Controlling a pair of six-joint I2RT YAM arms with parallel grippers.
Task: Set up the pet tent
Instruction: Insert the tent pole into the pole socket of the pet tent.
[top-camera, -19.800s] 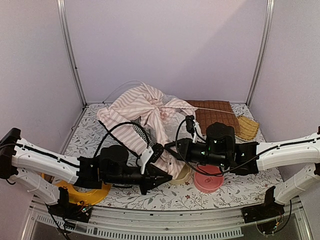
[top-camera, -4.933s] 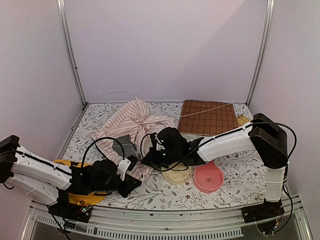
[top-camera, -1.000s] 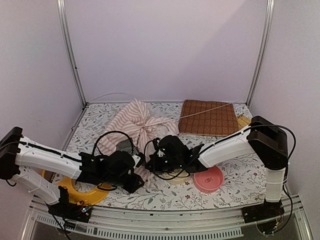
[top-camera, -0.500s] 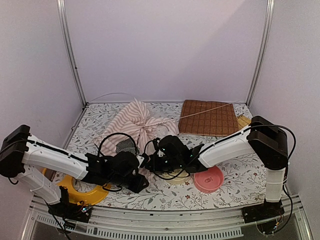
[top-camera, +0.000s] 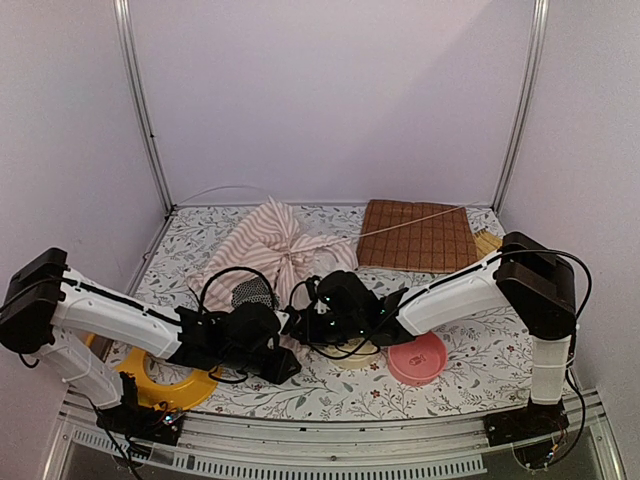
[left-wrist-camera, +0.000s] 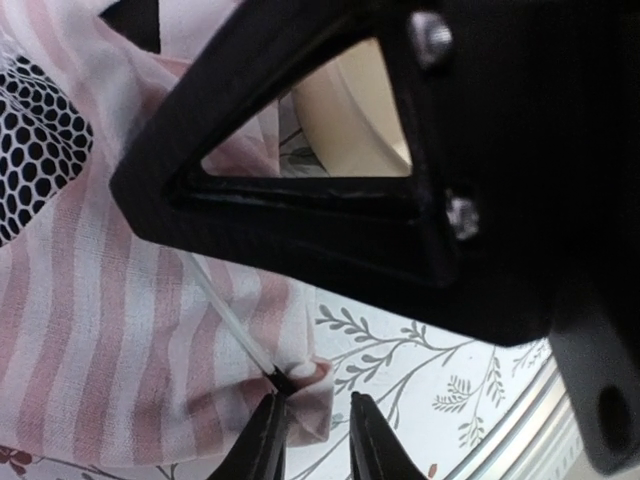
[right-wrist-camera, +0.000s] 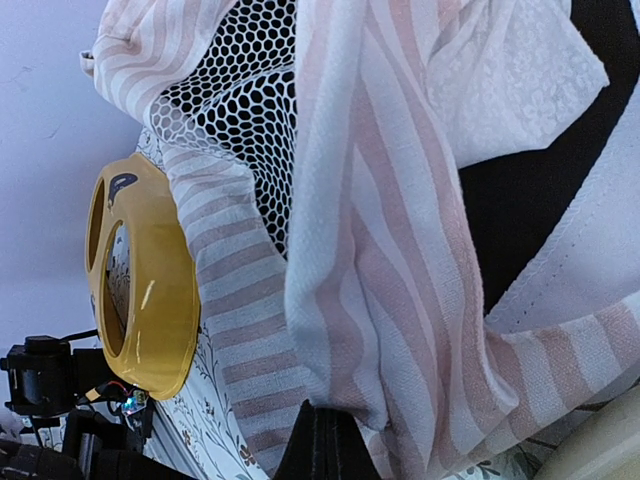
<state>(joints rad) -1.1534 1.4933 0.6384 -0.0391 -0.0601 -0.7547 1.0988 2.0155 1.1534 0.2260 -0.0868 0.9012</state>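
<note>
The pet tent (top-camera: 272, 243) lies crumpled at mid table, pink-and-white stripes with a mesh panel (top-camera: 251, 293). A thin clear pole (top-camera: 400, 223) sticks out to the right over the mat. My right gripper (top-camera: 304, 325) is shut on a fold of the striped fabric (right-wrist-camera: 400, 250), its closed fingertips (right-wrist-camera: 325, 440) pinching the cloth from below. My left gripper (top-camera: 284, 366) is low at the tent's near corner. In the left wrist view its fingers (left-wrist-camera: 268, 440) stand a little apart around the fabric corner (left-wrist-camera: 305, 395), where a clear pole (left-wrist-camera: 225, 315) ends in a black tip.
A cream bowl (top-camera: 357, 356) and a pink bowl (top-camera: 418, 358) sit right of the grippers. A yellow ring dish (top-camera: 165, 382) lies near the left arm's base. A brown quilted mat (top-camera: 415, 235) and a woven piece (top-camera: 488, 241) lie at the back right.
My left gripper has moved left and nearer to the tent's near corner. My right gripper has stayed shut on the fabric, moving down.
</note>
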